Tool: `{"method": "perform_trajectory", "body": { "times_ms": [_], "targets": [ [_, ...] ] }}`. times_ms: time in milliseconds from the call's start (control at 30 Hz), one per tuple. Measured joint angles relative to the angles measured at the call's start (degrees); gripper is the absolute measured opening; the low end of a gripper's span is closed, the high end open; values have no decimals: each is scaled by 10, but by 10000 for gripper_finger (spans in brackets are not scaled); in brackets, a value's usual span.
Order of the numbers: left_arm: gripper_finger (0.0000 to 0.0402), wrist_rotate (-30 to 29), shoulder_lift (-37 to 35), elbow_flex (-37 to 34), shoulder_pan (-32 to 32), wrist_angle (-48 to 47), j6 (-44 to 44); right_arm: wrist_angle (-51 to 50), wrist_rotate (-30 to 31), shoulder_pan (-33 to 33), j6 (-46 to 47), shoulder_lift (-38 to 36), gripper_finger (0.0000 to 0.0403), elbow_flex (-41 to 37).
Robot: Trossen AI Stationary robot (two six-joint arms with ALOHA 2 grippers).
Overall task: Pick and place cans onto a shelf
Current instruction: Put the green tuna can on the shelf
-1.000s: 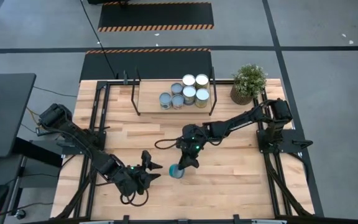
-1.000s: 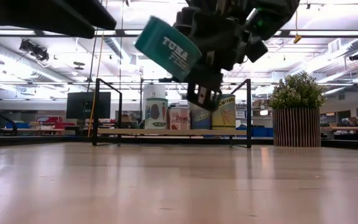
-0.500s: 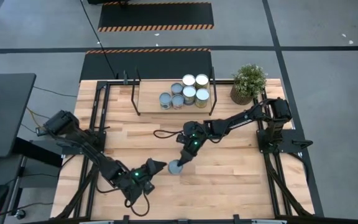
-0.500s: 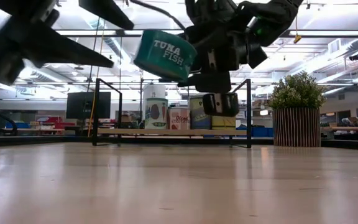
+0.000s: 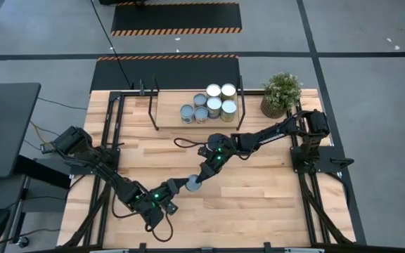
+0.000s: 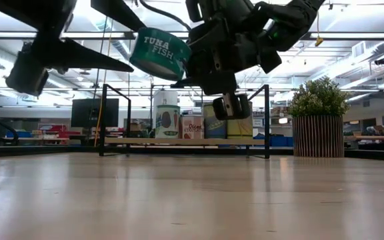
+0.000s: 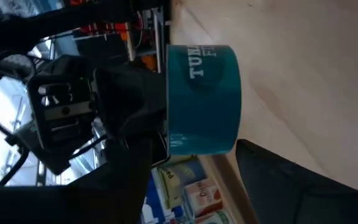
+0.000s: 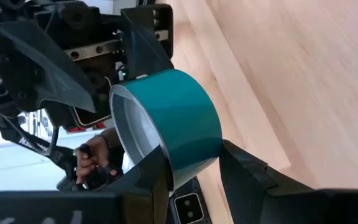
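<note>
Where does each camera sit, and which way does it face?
High view: overhead, straight down; both arms, left tool, right tool, shelf, tuna can.
Low view: tabletop height, level toward shelf; both tools overhead.
Left wrist view: left arm, facing the can; own finger shows.
Right wrist view: right arm; own fingers grip the can.
All share the can.

the teal can [image 6: 159, 54] between the right gripper's fingers [image 6: 205, 57] reads "tuna fish" in white letters. from the left wrist only "tun" and an "f" show on that can [image 7: 202, 99]. one label on the shelf cans [image 6: 195, 125] partly reads "diced".
</note>
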Motion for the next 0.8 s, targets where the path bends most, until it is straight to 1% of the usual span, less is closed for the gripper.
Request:
{"method": "perform_trajectory", "body": {
  "times_ms": [133, 200, 333, 467, 700, 733, 800],
  "targets": [
    [254, 24, 0, 0, 10, 7, 15, 4, 9, 0, 3, 0, 130, 0],
    [261, 26, 0, 0, 12, 21, 19, 3, 12, 0, 3, 0, 130, 0],
    [261, 37, 0, 0, 13, 41, 65, 10, 15, -1, 3, 0, 130, 0],
    [234, 56, -1, 0, 15, 49, 99, 25, 19, -3, 5, 0, 130, 0],
    [155, 65, -1, 0, 17, 49, 100, 29, 18, -3, 3, 0, 130, 0],
    [148, 65, -1, 0, 18, 49, 100, 29, 18, -3, 0, 0, 130, 0],
    [146, 70, -1, 0, 20, 49, 96, 28, 22, -2, -9, 0, 133, 0]
  ]
}}
